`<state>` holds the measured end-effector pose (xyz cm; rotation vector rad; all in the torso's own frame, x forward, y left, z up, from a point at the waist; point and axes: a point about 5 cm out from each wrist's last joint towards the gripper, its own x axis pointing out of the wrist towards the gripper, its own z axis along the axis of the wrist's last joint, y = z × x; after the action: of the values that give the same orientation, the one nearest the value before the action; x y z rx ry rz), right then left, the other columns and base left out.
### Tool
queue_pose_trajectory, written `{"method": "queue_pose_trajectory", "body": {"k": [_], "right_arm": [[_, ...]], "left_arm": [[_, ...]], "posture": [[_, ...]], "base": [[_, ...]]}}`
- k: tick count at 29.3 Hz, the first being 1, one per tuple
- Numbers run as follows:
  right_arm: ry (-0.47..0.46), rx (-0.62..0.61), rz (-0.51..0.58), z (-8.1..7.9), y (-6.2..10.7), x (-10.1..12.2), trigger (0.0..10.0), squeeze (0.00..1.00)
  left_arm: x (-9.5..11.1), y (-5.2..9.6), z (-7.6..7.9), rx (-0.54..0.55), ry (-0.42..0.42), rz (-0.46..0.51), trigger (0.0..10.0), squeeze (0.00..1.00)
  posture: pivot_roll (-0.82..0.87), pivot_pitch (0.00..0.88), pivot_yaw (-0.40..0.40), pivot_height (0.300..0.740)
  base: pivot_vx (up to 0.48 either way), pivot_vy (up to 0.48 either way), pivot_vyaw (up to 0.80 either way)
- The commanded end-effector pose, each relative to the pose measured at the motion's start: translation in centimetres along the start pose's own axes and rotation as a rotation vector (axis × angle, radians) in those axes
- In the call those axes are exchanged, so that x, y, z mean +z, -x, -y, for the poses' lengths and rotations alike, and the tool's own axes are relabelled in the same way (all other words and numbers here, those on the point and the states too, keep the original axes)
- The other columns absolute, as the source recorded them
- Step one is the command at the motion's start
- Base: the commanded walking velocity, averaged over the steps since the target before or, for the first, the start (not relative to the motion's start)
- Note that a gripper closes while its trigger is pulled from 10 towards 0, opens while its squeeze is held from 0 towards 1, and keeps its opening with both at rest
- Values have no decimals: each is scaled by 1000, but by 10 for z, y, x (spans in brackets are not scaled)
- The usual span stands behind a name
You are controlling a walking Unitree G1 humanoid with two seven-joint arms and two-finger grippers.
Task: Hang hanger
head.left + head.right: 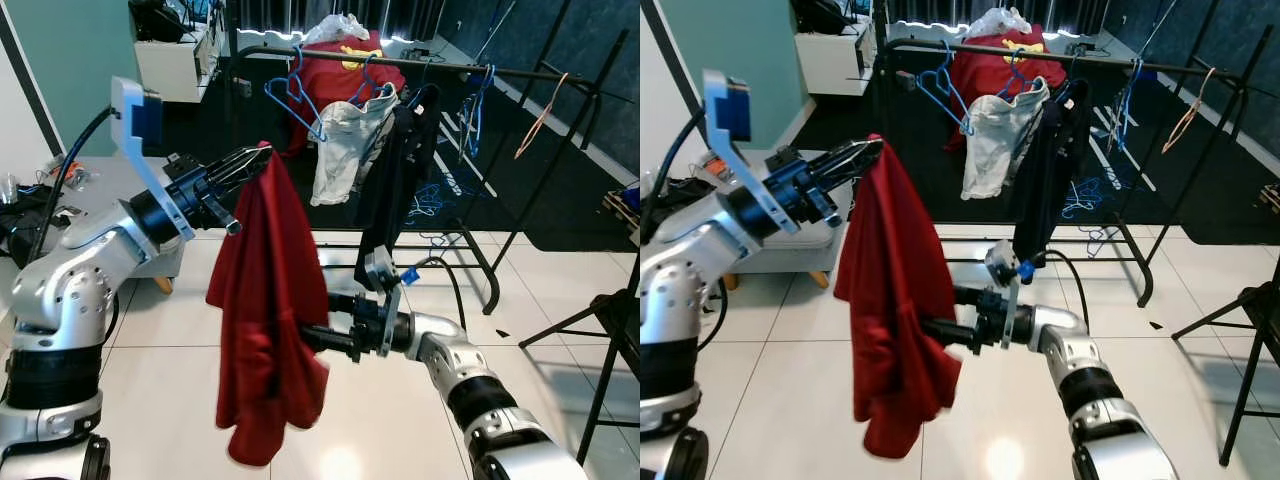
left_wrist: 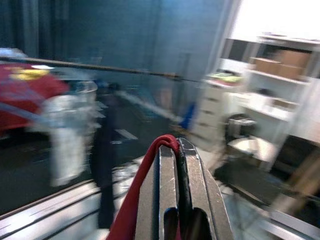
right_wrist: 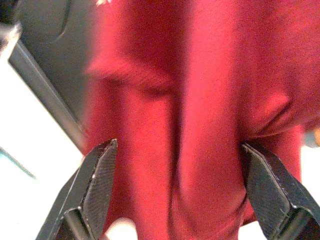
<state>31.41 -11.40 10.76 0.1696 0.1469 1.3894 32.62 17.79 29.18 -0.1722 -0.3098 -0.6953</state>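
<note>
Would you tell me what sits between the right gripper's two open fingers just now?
In the right wrist view, the red garment hangs between the right gripper's open fingers. The left gripper pinches its top edge.

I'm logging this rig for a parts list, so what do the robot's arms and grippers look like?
Both arms are silver metal with black joint bands. The left gripper and right gripper each have two long black fingers on a black wrist. A pale blue-white camera bracket with a black cable tops the left wrist; a smaller one with a blue tag sits on the right.

white tiled floor | clothes rack stands on it
</note>
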Motion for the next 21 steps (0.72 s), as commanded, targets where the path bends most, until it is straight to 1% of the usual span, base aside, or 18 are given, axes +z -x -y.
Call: {"method": "queue_pose_trajectory", "body": {"k": [1, 4, 9, 11, 12, 13, 15, 16, 18, 21], "right_arm": [[7, 24, -24, -4, 3, -1, 10000, 0], [-6, 28, -20, -7, 14, 1, 10000, 0], [-18, 27, -11, -7, 20, 4, 10000, 0], [-36, 6, 76, -6, 28, 20, 10000, 0], [-36, 6, 76, -6, 28, 20, 10000, 0], [-34, -15, 132, -4, 32, 30, 10000, 0], [-18, -59, 199, 0, 37, 44, 10000, 0], [-18, -59, 199, 0, 37, 44, 10000, 0], [9, -180, 248, 11, 43, 53, 10000, 0], [59, -367, 234, 25, 51, 55, 10000, 0]], "left_arm": [[6, -1, -6, 51, -45, 24, 0, 0], [1, -1, -11, 96, -74, -1, 0, 0], [-2, -1, -12, 108, -91, -21, 0, 0], [-5, -1, -11, 103, -90, -24, 0, 0], [-5, -1, -11, 103, -90, -24, 0, 0], [-6, -1, -9, 93, -85, -18, 0, 0], [-5, -3, -7, 70, -75, -1, 0, 0], [-5, -3, -7, 70, -75, -1, 0, 0], [-4, -4, -2, 26, -60, 22, 0, 0], [-3, -4, 4, -37, -46, 31, 0, 0]], "posture": [[-45, 46, -62, 740], [-48, 44, -57, 740], [-51, 43, -55, 740], [-52, 40, -56, 740], [-52, 40, -56, 740], [-53, 40, -56, 740], [-54, 38, -56, 740], [-54, 38, -56, 740], [-54, 37, -58, 740], [-54, 35, -59, 740]], "base": [[0, 0, 0], [0, 0, 0], [0, 0, 0], [0, 0, 0], [0, 0, 0], [0, 0, 0], [0, 0, 0], [0, 0, 0], [0, 0, 0], [0, 0, 0]]}}
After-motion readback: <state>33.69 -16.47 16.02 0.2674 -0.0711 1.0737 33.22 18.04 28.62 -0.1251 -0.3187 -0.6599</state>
